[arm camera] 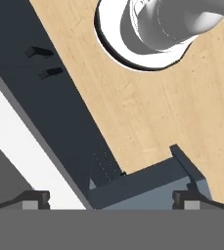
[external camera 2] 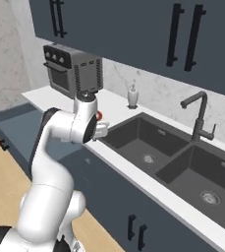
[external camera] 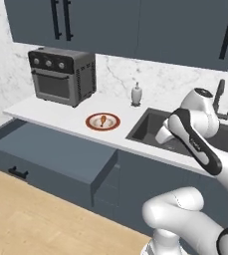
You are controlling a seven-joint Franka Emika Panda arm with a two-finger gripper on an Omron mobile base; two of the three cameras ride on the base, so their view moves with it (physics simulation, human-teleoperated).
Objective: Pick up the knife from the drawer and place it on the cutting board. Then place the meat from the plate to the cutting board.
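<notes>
Two dark fingertips stand spread wide and empty over the corner of the open drawer. No knife is visible; meat rests on the plate, at ten o'clock from the gripper. Fetching the knife comes first, so the hand must probably swing down into the drawer.

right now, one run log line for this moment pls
drawer: pulled open, no knife seen in shown part | meat: on plate | hand: open, holding nothing, above counter edge by drawer corner
</notes>
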